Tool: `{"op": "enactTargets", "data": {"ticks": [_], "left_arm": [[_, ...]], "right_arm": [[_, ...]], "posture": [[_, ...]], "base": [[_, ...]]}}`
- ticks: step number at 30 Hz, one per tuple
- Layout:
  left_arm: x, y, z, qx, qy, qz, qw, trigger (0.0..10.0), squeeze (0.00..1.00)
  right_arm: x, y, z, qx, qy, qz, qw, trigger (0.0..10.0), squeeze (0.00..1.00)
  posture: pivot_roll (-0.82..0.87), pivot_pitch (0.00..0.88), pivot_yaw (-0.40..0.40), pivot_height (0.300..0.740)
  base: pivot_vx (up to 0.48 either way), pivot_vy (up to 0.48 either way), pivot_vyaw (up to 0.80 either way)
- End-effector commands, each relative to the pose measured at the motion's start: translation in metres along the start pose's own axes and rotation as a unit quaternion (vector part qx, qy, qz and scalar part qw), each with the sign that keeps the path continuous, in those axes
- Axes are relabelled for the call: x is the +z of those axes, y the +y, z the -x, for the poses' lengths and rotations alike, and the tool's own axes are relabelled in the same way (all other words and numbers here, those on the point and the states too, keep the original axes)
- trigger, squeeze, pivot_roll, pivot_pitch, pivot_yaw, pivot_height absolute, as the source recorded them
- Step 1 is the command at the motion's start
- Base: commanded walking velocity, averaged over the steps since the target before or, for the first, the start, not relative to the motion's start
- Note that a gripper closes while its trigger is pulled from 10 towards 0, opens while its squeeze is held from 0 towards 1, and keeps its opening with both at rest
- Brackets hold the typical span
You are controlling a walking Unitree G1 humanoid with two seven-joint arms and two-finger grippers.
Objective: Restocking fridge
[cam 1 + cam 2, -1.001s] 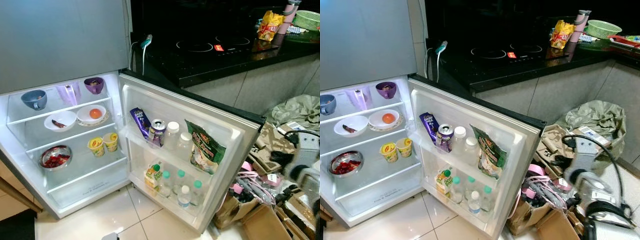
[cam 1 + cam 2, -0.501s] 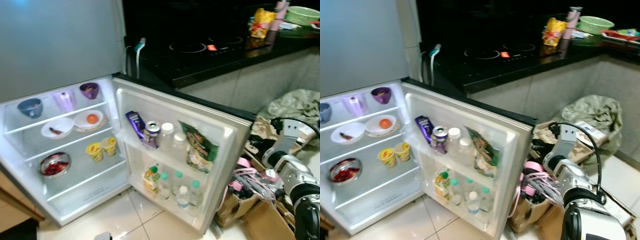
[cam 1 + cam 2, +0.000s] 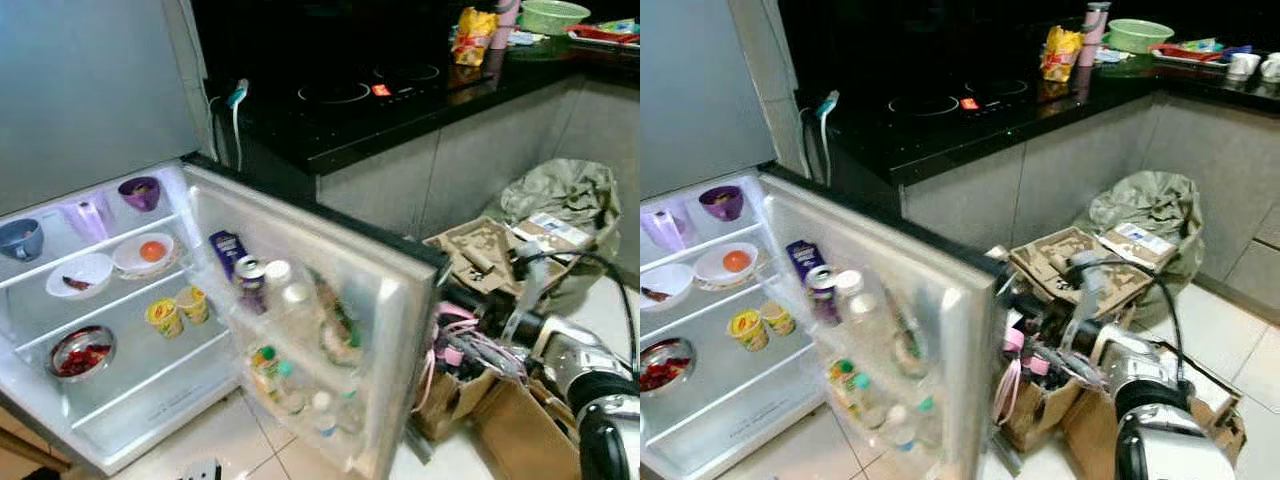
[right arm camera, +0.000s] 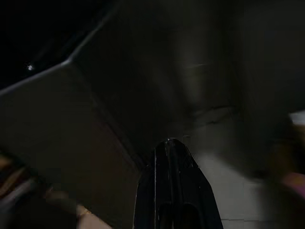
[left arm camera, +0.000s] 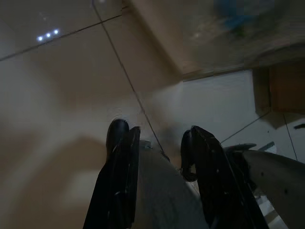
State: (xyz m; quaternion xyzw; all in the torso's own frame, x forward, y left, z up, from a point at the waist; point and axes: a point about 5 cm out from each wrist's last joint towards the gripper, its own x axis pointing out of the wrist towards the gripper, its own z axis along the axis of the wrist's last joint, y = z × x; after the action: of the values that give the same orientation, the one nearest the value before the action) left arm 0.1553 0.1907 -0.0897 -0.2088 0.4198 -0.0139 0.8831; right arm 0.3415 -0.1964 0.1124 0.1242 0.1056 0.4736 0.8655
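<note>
Kitchen floor lay under the idle, half-open left claw (image 5: pixel 159 157), while the right claw (image 4: pixel 169 157), pressed shut and empty, reached beside the fridge door (image 3: pixel 330 300), probably to push it next.

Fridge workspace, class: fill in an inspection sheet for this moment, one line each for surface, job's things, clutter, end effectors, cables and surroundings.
Surface: pale tiled floor in front of the fridge.
Job's things: fridge door open, its racks holding a can, a purple packet and bottles; shelves hold a purple cup, a plate with an orange item, two yellow cups and a steel bowl.
Clutter: cardboard boxes and pink straps beside the door.
End effectors: left end effector open above the floor; right end effector shut, in the dark.
Cables: black cable looping over the right arm.
Surroundings: black hob counter, green basket, grey-green sack.
</note>
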Motion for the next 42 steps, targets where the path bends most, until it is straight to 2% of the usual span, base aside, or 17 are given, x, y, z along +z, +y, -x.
{"op": "enactTargets", "data": {"ticks": [1, 4, 9, 13, 14, 16, 17, 18, 20, 22, 25, 27, 28, 32, 35, 38, 42], "left_arm": [[0.001, 0.005, 0.002, 0.006, -0.004, 0.001, 1.0, 10.0, 0.0], [-0.003, 0.003, 0.002, 0.006, -0.002, 0.007, 1.0, 10.0, 0.0], [-0.016, 0.003, 0.005, 0.008, 0.014, 0.011, 1.0, 10.0, 0.0], [-0.025, 0.004, 0.008, 0.014, 0.026, 0.014, 0.999, 10.0, 0.0], [-0.025, 0.004, 0.008, 0.014, 0.026, 0.014, 0.999, 10.0, 0.0], [-0.028, 0.004, 0.009, 0.015, 0.03, 0.015, 0.999, 10.0, 0.0], [-0.028, 0.004, 0.009, 0.015, 0.03, 0.015, 0.999, 10.0, 0.0], [-0.029, 0.003, 0.009, 0.016, 0.032, 0.015, 0.999, 10.0, 0.0], [-0.032, 0.003, 0.01, 0.016, 0.034, 0.017, 0.999, 10.0, 0.0], [-0.033, 0.004, 0.01, 0.02, 0.034, 0.021, 0.999, 10.0, 0.0], [-0.033, 0.004, 0.01, 0.021, 0.034, 0.023, 0.999, 10.0, 0.0], [-0.034, 0.005, 0.011, 0.024, 0.034, 0.026, 0.999, 10.0, 0.0], [-0.034, 0.005, 0.011, 0.024, 0.034, 0.026, 0.999, 10.0, 0.0], [-0.038, 0.005, 0.012, 0.027, 0.037, 0.028, 0.999, 10.0, 0.0], [-0.038, 0.005, 0.012, 0.027, 0.037, 0.028, 0.999, 10.0, 0.0], [-0.039, 0.004, 0.012, 0.028, 0.04, 0.029, 0.998, 10.0, 0.0], [-0.039, 0.003, 0.011, 0.028, 0.04, 0.028, 0.998, 10.0, 0.0]], "right_arm": [[-0.007, 0.014, -0.01, 0.083, 0.029, 0.004, 0.996, 10.0, 0.0], [-0.011, 0.042, -0.02, 0.224, 0.033, -0.01, 0.974, 10.0, 0.0], [-0.011, 0.061, -0.026, 0.263, 0.005, -0.012, 0.965, 10.0, 0.0], [-0.034, 0.034, -0.029, 0.083, -0.005, -0.003, 0.997, 10.0, 0.0], [-0.034, 0.034, -0.029, 0.083, -0.005, -0.003, 0.997, 10.0, 0.0], [-0.058, 0.023, -0.019, -0.013, 0.02, -0.033, 0.999, 10.0, 0.0], [-0.058, 0.023, -0.019, -0.013, 0.02, -0.033, 0.999, 10.0, 0.0], [-0.073, 0.02, -0.01, -0.056, 0.04, -0.047, 0.997, 10.0, 0.0], [-0.107, 0.021, 0.011, -0.125, 0.088, -0.08, 0.985, 10.0, 0.0], [-0.146, 0.029, 0.038, -0.19, 0.164, -0.106, 0.962, 10.0, 0.0], [-0.156, 0.031, 0.045, -0.206, 0.183, -0.113, 0.955, 10.0, 0.0], [-0.182, 0.039, 0.07, -0.254, 0.227, -0.137, 0.93, 10.0, 0.0], [-0.182, 0.039, 0.07, -0.254, 0.227, -0.137, 0.93, 10.0, 0.0], [-0.217, 0.056, 0.111, -0.321, 0.291, -0.167, 0.885, 10.0, 0.0], [-0.222, 0.059, 0.118, -0.33, 0.299, -0.173, 0.878, 10.0, 0.0], [-0.233, 0.068, 0.131, -0.354, 0.312, -0.191, 0.861, 10.0, 0.0], [-0.237, 0.071, 0.134, -0.365, 0.311, -0.2, 0.854, 10.0, 0.0]], "posture": [[-0.1, 0.052, 0.02, 0.74], [-0.1, 0.046, 0.009, 0.74], [-0.11, 0.044, 0.003, 0.74], [-0.11, 0.039, -0.005, 0.74], [-0.11, 0.039, -0.005, 0.74], [-0.11, 0.033, -0.007, 0.74], [-0.11, 0.033, -0.007, 0.74], [-0.11, 0.033, -0.007, 0.74], [-0.11, 0.025, -0.007, 0.74], [-0.1, 0.018, -0.01, 0.74], [-0.1, 0.018, -0.009, 0.74], [-0.1, 0.014, -0.009, 0.74], [-0.1, 0.014, -0.009, 0.74], [-0.1, 0.006, -0.01, 0.74], [-0.1, 0.006, -0.01, 0.74], [-0.11, 0.0, -0.008, 0.74], [-0.11, 0.0, -0.008, 0.74]], "base": [[0.0, 0.0, 0.0], [0.0, 0.0, 0.0], [0.0, 0.0, 0.0], [0.0, 0.0, 0.0], [0.0, 0.0, 0.0], [0.0, 0.0, 0.0], [0.0, 0.0, 0.0], [0.0, 0.0, 0.0], [0.0, 0.0, 0.32], [0.0, 0.0, 0.63], [0.0, 0.0, 0.63], [0.0, 0.0, 0.63], [0.0, 0.0, 0.63], [0.0, 0.0, 0.64], [0.0, 0.0, 0.64], [0.0, 0.0, 0.64], [0.0, 0.0, 0.64]]}}
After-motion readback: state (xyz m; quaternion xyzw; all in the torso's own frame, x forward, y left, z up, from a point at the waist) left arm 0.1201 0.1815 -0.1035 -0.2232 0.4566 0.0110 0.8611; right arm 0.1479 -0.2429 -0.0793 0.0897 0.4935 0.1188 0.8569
